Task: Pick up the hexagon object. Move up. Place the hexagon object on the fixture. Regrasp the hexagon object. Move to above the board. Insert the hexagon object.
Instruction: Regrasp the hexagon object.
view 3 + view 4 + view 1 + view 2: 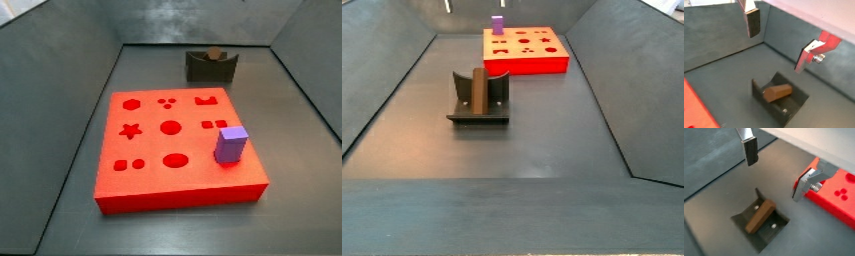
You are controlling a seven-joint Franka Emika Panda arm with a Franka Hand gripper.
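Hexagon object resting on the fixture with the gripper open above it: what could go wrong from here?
1. The hexagon object lies tilted in the fixture, so a regrasp could catch it skewed or knock it off.
2. The gripper hangs open above it, both fingers well above the fixture's upright wall; descending off-centre might strike it.
3. A purple block stands on the board, possibly obstructing the approach for insertion.

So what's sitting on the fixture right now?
The slim brown hexagon peg rests in the dark fixture notch. Its underside is hidden. The gripper is above, jaws open and empty.
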